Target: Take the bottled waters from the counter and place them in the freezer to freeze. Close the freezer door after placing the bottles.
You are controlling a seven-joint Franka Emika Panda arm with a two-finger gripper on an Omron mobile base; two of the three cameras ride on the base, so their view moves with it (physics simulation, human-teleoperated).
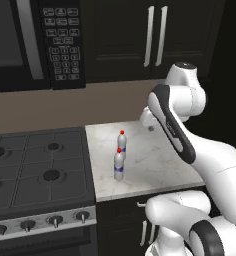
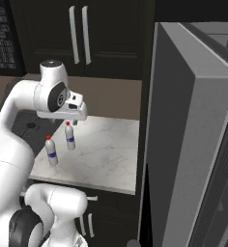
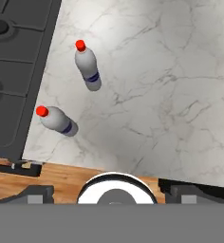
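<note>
Two bottled waters stand upright on the marble bench point(image 1: 155, 165), both below the raised jaws point(image 2: 75, 120) and apart from them. In the hand view, the farther bottle point(image 3: 88, 68) sits ahead and left of the jaws, and the nearer bottle point(image 3: 57, 121) lies closer in and further left, by the bench edge next to the black gas stovetop point(image 1: 35, 170). From the left base view the nearer bottle point(image 1: 119, 165) stands just in front of the farther one point(image 1: 122, 142); from the right base view they show as separate, nearer point(image 2: 51, 151) and farther point(image 2: 69, 136), the latter almost under the jaws. The fingertips are hardly visible, so I cannot tell how wide the jaws stand; nothing seems held. The freezer door point(image 2: 183, 144) stands swung open to the right of the jaws, beside the bench.
</note>
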